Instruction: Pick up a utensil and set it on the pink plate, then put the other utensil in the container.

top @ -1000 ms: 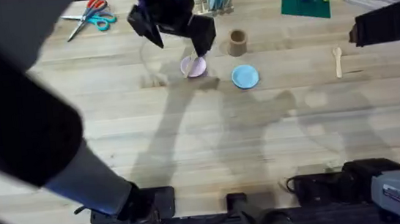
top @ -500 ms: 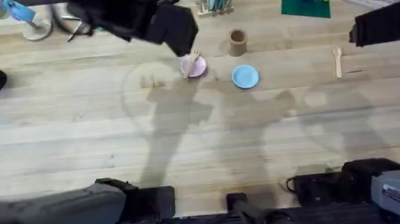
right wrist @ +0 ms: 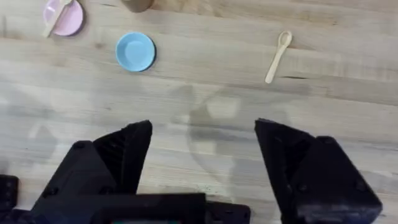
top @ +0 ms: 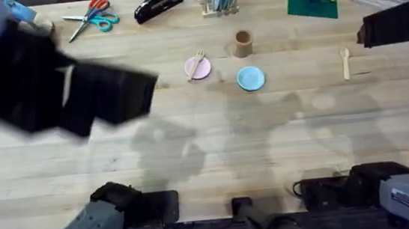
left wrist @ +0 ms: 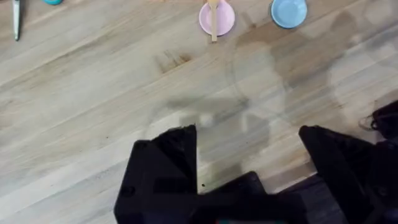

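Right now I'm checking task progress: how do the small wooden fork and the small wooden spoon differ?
The small pale wooden fork lies across the round pink plate; the small pale wooden spoon lies on the bare wooden table. The fork ends in short tines, the spoon in an oval bowl. The fork sits left of the brown cylindrical cup, the spoon far right. Both are pale wood, similar in length.

The left arm [top: 51,88] rises close under the overhead camera, large and blurred, over the table's left side. The left gripper [left wrist: 249,158] has its 2 black fingers spread wide apart, empty. The right gripper [right wrist: 202,158] is likewise spread and empty.
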Controlling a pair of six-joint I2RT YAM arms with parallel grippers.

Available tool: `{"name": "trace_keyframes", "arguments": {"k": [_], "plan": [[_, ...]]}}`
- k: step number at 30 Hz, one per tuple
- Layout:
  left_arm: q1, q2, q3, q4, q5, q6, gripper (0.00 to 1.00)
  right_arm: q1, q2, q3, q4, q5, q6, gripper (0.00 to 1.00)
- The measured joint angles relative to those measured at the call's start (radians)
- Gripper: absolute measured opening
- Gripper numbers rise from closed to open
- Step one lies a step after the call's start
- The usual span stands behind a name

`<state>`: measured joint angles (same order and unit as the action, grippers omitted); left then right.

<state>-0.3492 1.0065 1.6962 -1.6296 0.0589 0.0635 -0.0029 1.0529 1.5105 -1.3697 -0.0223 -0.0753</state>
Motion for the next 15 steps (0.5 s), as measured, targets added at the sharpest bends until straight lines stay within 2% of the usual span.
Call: {"name": "trace_keyframes", "arguments": {"k": [9, 15], "plan": [[0.000, -0.290, -0.206, 0.056, 0.002, -0.022, 0.995, 0.000, 0.000, 0.000, 0.000, 0.000, 0.000, 0.994], [0.000, -0.407, -0.398, 0.178, 0.022, -0.038, 0.995, 0.000, 0.000, 0.000, 0.000, 0.000, 0.000, 0.994]]}}
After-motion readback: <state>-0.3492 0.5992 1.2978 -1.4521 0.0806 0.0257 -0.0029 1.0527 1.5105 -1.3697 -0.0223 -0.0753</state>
